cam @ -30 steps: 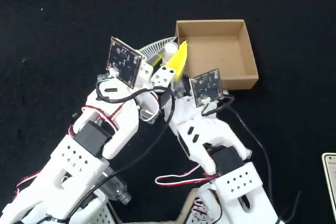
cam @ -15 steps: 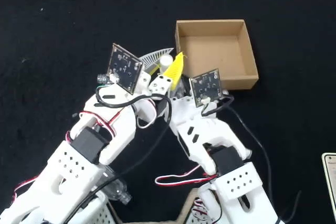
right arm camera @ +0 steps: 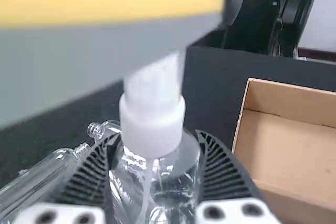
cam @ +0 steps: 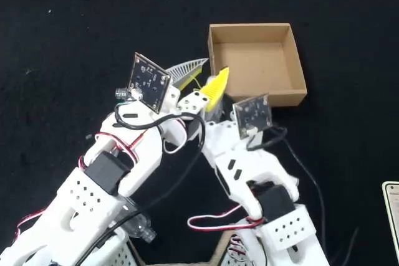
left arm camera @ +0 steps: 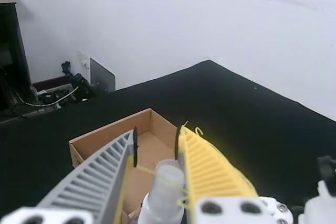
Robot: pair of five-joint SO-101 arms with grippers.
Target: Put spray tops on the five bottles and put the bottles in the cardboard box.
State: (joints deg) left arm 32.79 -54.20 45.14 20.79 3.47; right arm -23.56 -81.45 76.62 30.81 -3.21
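The right arm has shifted rightward. The left hand has let go of the spray top seated on the bottle, which the right hand clamps just beside the box.

The high camera looks steeply down on the black table from behind both arms. The left wrist camera faces forward past the spray top toward a wall; the right sits close against its bottle. All three share the cardboard box
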